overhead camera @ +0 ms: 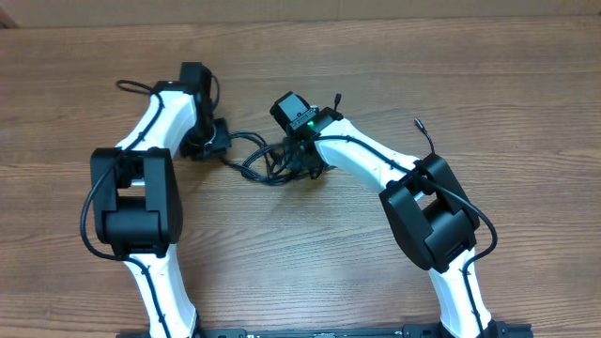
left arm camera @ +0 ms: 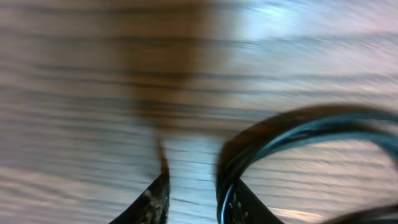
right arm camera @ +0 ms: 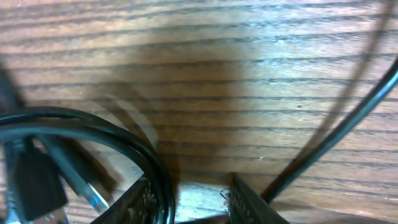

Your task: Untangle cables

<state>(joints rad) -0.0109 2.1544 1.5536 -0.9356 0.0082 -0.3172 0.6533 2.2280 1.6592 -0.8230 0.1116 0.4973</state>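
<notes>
The cables (overhead camera: 261,161) lie in a small black tangle on the wood between my two grippers. One strand runs left from the tangle to my left gripper (overhead camera: 214,141). In the left wrist view that gripper (left arm camera: 196,200) stands open just above the table, and a blurred cable loop (left arm camera: 292,127) rests against its right finger (left arm camera: 239,202). My right gripper (overhead camera: 305,161) sits over the tangle's right side. Seen from its wrist, the right gripper (right arm camera: 191,202) is open; a cable loop (right arm camera: 118,134) hugs its left finger and another strand (right arm camera: 348,121) passes outside the right finger. A plug end (right arm camera: 34,177) lies at the left.
The wooden table (overhead camera: 394,56) stretches all round the tangle. Both white arms with their black elbow blocks (overhead camera: 136,202) (overhead camera: 432,211) stand to the left and right at the front. Thicker arm wires run along them.
</notes>
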